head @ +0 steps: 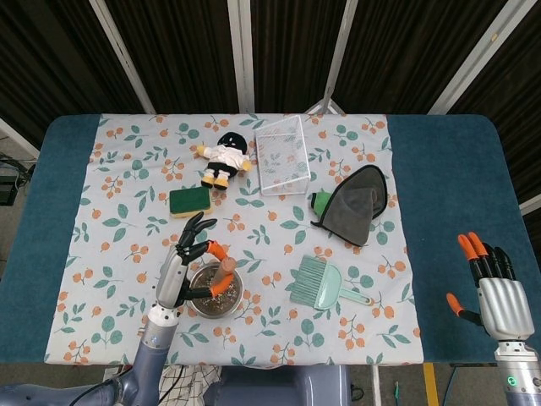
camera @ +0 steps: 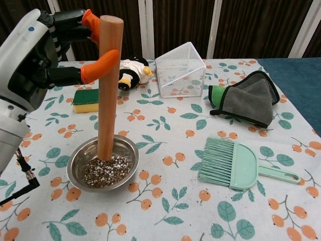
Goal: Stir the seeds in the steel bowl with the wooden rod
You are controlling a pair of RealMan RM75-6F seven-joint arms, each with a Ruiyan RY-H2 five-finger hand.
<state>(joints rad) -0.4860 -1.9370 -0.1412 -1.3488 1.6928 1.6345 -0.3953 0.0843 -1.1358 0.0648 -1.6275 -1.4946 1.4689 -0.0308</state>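
Left side. The left hand [camera: 37, 60], white-shelled with orange fingertips, pinches the tall cylindrical wooden rod [camera: 108, 90] near its top, one finger in front of the shaft and another behind; the other fingers are spread. The rod stands close to upright, its lower end inside the round steel bowl [camera: 80, 158], near the middle of the basin, in the brown and white seeds [camera: 106, 170]. The high grip appears chosen to keep the hand well above the rim, so the rod can sweep without the fingers fouling the bowl. Whether the tip touches the bottom cannot be told. The bowl sits directly beneath and slightly right of the hand, at the near edge of the floral cloth [camera: 165, 125].

Centre. A yellow-and-green sponge [camera: 89, 99] lies behind the bowl, and a small plush doll [camera: 129, 73] and a white wire-mesh basket [camera: 181, 69] lie further back, all well apart from the bowl. They should not obstruct stirring.

Right of centre. A mint-green brush lies beside the bowl, apart from it. A grey cloth [camera: 251, 100] lies behind that.

Far right. The right hand [head: 494, 292] hovers at the blue table edge, fingers apart, holding nothing, well clear of the work. Judgement: it is parked to leave the stirring to the left arm.
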